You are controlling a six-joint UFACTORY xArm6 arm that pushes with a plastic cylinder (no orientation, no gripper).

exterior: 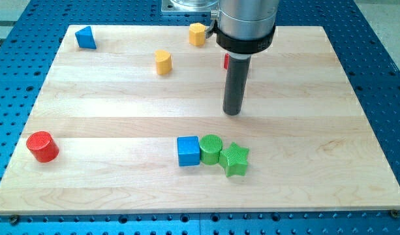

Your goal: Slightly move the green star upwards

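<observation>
The green star [235,160] touches the green cylinder [211,149]; my tip [232,112], a bare rod holding nothing, stands apart above them.

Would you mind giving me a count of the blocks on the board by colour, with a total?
Blue: 2, the blue triangle and the blue cube.
Yellow: 2, one yellow block and another.
Green: 2, the green cylinder and the green star.
Red: 2, the red cylinder and a red block mostly hidden behind the rod.
Total: 8.
</observation>
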